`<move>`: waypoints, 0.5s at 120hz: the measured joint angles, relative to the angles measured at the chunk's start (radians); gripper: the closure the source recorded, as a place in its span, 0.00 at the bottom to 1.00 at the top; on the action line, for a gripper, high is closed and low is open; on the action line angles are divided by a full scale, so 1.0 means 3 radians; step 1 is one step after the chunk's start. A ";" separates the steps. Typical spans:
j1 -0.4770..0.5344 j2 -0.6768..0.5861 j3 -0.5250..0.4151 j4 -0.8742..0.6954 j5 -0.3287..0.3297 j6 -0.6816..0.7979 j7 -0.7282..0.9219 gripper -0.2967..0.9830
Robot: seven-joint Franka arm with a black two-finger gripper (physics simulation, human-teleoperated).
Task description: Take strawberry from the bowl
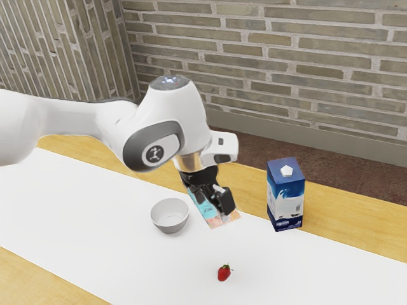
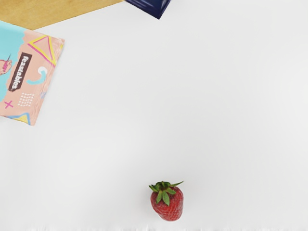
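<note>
The claw (image 1: 219, 204) is angled downward above the worktop (image 1: 356, 219), at the end of a white arm (image 1: 168, 124) that enters from the exterior view's left. Claw opening: the pictures do not let me tell whether it is wide or narrow. The strawberry is apart from it.

In the exterior view, the claw is in front of part of a flat packet (image 1: 226, 220), coloured light blue and salmon pink. The wrist view shows the "feastables" lettering on a dark label, with yellow, pink and blue line shapes around it. The packet lies next to the bare wood, at the edge of the white covering.

The strawberry (image 2: 168, 204) rests directly on the white covering (image 1: 146, 273), outside the bowl (image 1: 170, 219). Its body is red; its green leafy end is directed toward the carton. The bowl is light grey, round and upright. It is positioned on the covering toward the exterior view's left from the packet.

The milk carton (image 1: 285, 203), blue and white, stands upright on the other side of the packet from the bowl, at the covering's edge. A white cap is fitted at its top. The lower corner of the carton appears in the wrist view.

Beyond the worktop are a reddish-brown floor (image 1: 362, 175) and a brick wall (image 1: 286, 63).
</note>
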 joint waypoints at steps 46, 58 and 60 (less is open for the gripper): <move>0.0132 -0.0378 0.0782 0.0506 0.0335 -0.0686 0.0033 0.24; 0.0126 -0.0213 0.0868 0.0867 0.0406 -0.0916 0.0039 0.24; 0.0130 -0.0192 0.0878 0.0923 0.0413 -0.0954 0.0039 0.24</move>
